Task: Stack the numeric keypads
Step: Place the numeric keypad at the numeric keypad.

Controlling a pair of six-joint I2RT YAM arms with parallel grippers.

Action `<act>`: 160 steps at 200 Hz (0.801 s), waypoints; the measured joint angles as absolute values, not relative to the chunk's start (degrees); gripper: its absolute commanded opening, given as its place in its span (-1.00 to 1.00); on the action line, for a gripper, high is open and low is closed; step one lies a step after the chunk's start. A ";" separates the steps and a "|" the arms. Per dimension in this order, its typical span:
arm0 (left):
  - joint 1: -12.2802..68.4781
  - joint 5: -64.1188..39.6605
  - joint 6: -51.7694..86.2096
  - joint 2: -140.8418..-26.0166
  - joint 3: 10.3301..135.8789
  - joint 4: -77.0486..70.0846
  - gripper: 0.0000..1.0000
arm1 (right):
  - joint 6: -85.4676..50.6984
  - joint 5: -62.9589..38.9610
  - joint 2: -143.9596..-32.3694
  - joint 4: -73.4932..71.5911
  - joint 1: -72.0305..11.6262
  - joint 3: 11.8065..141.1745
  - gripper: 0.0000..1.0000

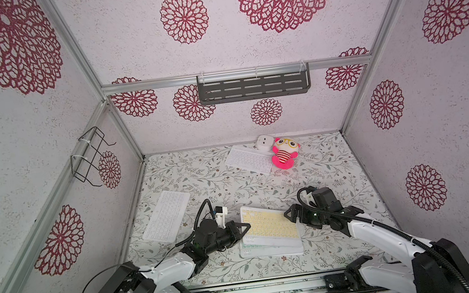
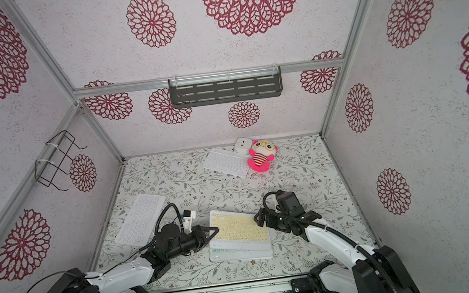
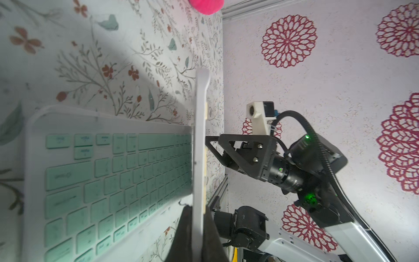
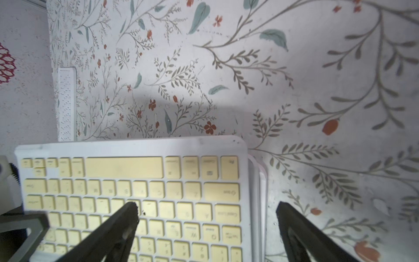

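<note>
**Yellow keypad hanging on a one-sided pinch!**

The left gripper [image 1: 246, 227] is clamped on the yellow keypad [image 1: 268, 223] at its left edge, over the green keypad [image 3: 113, 177]. The right gripper [image 4: 207, 205] is spread wide and holds nothing. Let go crooked and the yellow one could skid off the pile. A white keypad [image 1: 166, 216] and a second white keypad [image 1: 248, 159] lie well apart on the leafy-print table [image 1: 200, 175], which is boxed in by flower-print walls [image 1: 395, 27].

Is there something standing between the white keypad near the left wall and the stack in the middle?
Yes: the left gripper, shut on the yellow keypad atop the stack, lies right between that stack and the white keypad.
</note>
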State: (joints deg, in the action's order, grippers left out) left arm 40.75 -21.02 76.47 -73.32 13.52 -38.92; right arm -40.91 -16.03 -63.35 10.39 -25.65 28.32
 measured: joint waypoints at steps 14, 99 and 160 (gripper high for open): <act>41.23 -20.67 77.73 -76.23 12.69 -42.92 -1.00 | -41.71 -15.16 -63.26 10.35 -27.05 27.33 0.98; 42.02 -20.56 80.86 -82.15 10.44 -53.74 -1.00 | -44.69 -12.21 -65.14 10.09 -32.47 26.24 0.98; 42.13 -20.18 79.18 -72.88 9.76 -46.96 -1.00 | -45.15 -11.55 -63.77 10.70 -34.06 26.74 0.98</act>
State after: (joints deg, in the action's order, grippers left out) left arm 42.13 -20.18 79.18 -72.88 9.76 -46.96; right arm -45.15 -11.55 -63.77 10.70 -34.06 26.74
